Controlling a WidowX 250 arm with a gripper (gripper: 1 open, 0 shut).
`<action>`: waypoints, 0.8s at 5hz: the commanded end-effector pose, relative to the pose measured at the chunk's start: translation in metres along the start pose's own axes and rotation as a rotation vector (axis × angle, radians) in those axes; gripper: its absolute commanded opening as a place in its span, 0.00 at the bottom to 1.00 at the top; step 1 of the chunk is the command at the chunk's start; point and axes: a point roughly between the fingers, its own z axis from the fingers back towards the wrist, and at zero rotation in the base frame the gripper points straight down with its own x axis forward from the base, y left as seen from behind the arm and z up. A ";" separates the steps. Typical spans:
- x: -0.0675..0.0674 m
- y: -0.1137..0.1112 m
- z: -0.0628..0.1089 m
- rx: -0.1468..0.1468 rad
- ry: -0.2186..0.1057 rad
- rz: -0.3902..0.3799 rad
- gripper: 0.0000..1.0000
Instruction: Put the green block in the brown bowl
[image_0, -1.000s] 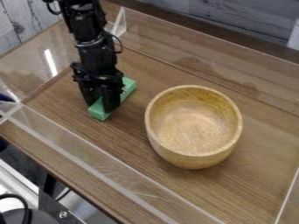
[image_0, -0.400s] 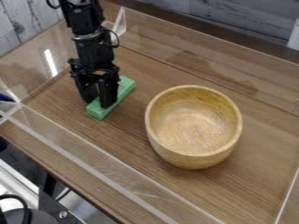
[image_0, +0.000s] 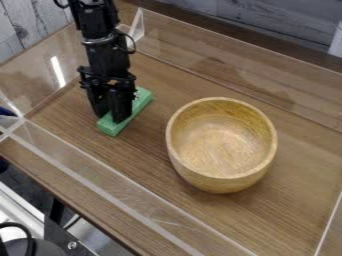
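The brown bowl (image_0: 222, 143) sits upright on the wooden worktop (image_0: 201, 70), nearest and to the right. Left of it and a little farther back lies the green block (image_0: 123, 113), flat on the worktop, apart from the bowl. The black tool (image_0: 111, 105) points down over the block, its fingers straddling it; whether they pinch it cannot be told.

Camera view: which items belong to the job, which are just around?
Job: green block, under the claw; brown bowl, empty, to the block's right.
Just around: wooden table; clear barrier along the near edge.
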 end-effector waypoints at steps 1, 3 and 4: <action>0.001 0.007 0.008 0.024 -0.008 0.003 0.00; 0.000 0.001 0.028 -0.029 0.008 0.025 0.00; -0.001 0.003 0.039 -0.050 -0.008 -0.012 0.00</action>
